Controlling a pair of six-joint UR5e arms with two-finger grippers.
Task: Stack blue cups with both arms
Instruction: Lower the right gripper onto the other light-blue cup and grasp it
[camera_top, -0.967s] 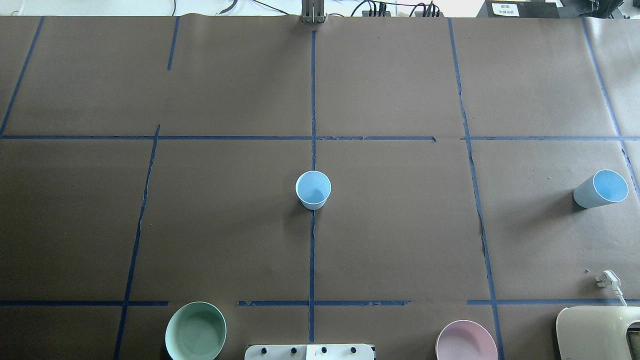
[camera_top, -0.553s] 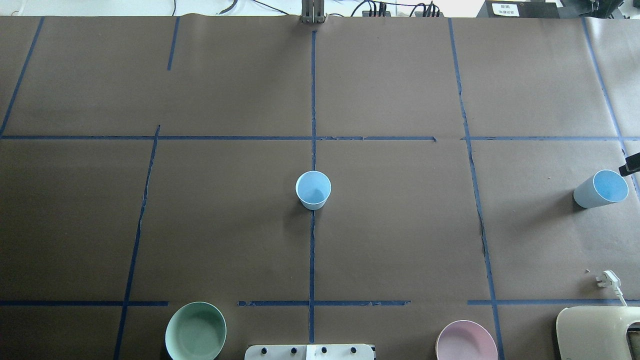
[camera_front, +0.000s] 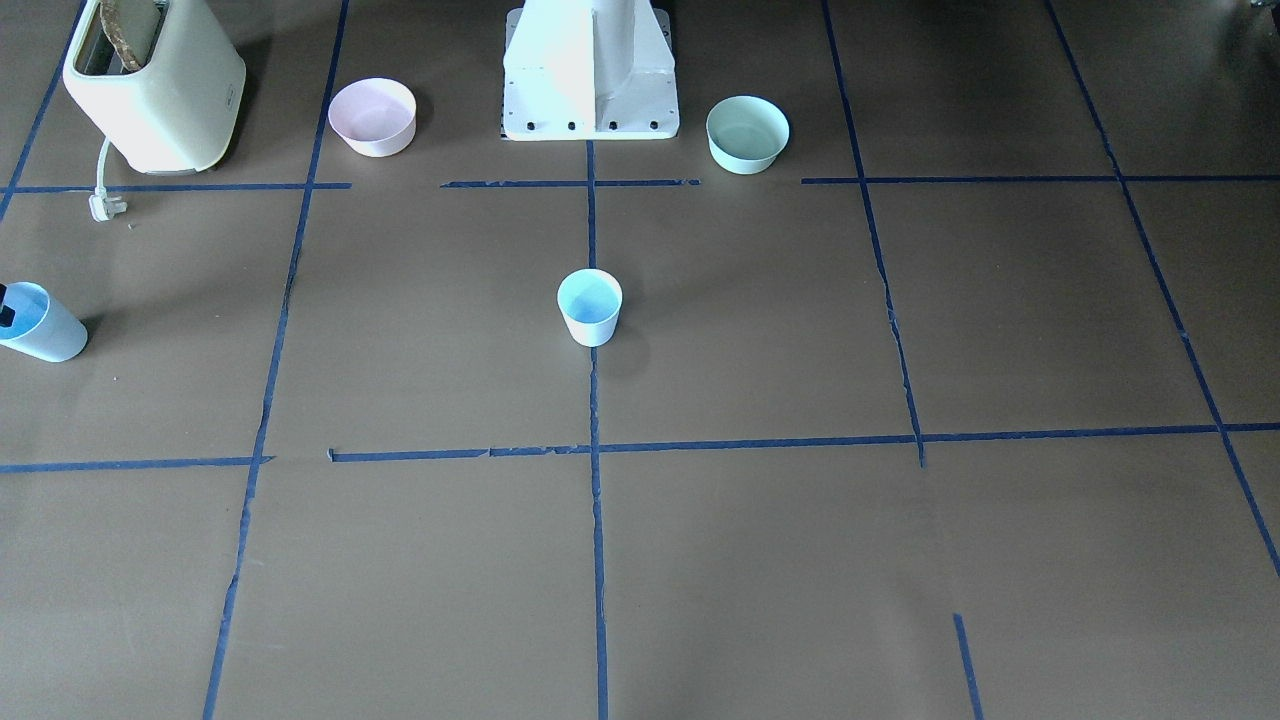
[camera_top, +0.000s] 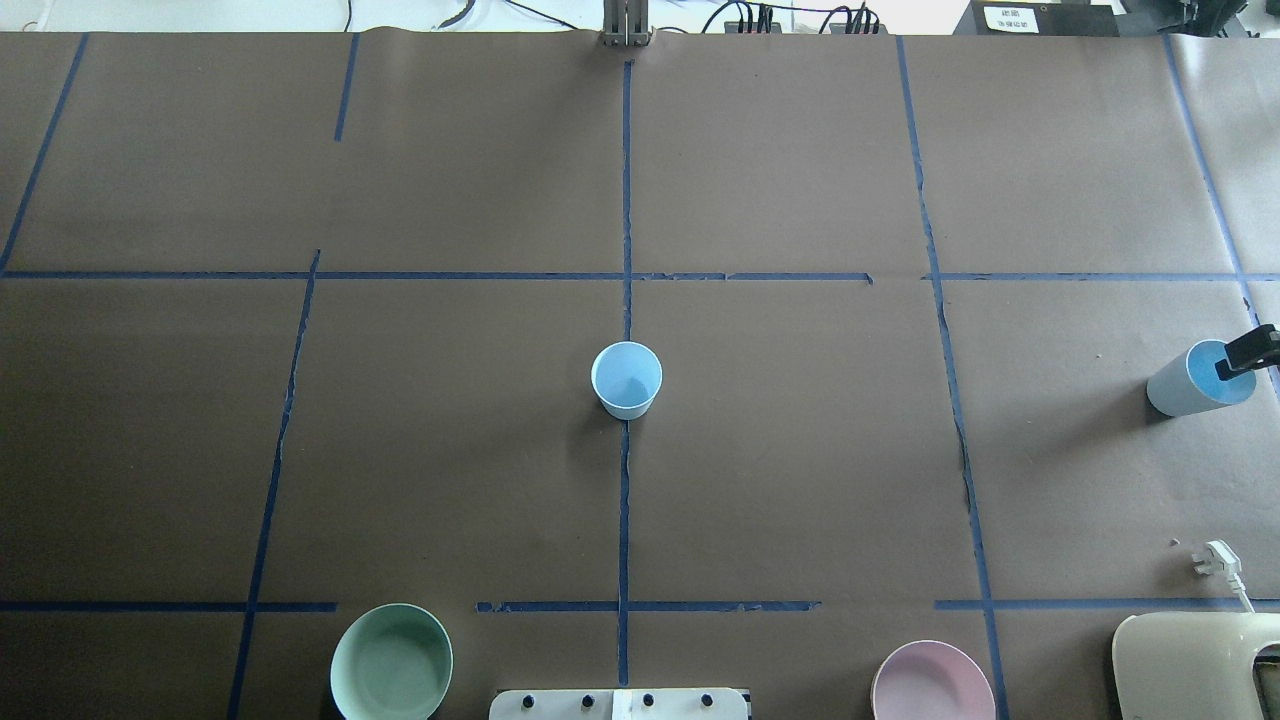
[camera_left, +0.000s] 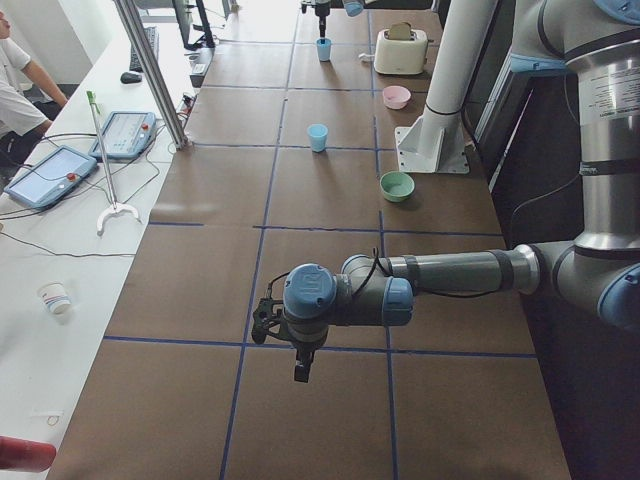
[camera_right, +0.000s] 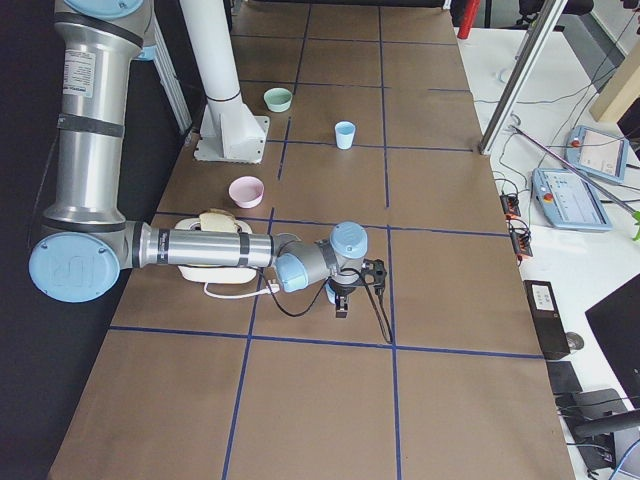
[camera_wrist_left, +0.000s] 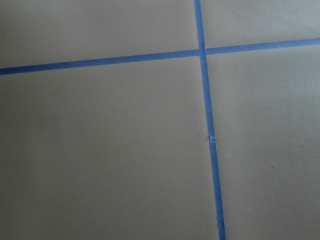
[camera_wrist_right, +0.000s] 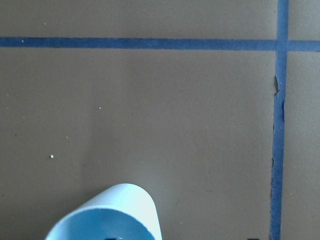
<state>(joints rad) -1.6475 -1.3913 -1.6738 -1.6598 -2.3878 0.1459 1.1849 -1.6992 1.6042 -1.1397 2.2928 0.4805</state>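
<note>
Right cup (camera_top: 1190, 385): upright, mouth up, long axis vertical, at the right end of the worktop (camera_top: 800, 480), just beside a tape line (camera_top: 1255, 320).
Right claw (camera_top: 1250, 352): hangs over this cup's far rim, and a black tip overlaps the blue mouth in the overhead view. I cannot tell whether it is spread or pressed together (only a sliver shows).
Key relation: the cup sits directly beneath the right claw, so I'd judge a straight drop onto the wall is what's called for.
Centre cup (camera_top: 626, 380): upright on the middle tape line, well apart from the right cup.
Left claw (camera_left: 300, 372): far off over bare worktop at the left end, with nothing under it. It is open.
Nearer arm: the right one, by a long way, for the end cup.
Room: there is open worktop between the two cups. The toaster (camera_top: 1190, 665) and plug (camera_top: 1215, 558) lie on the robot's side of the right cup. The pink bowl (camera_top: 932, 685) and green bowl (camera_top: 390, 662) are by the base, out of the lane.
</note>
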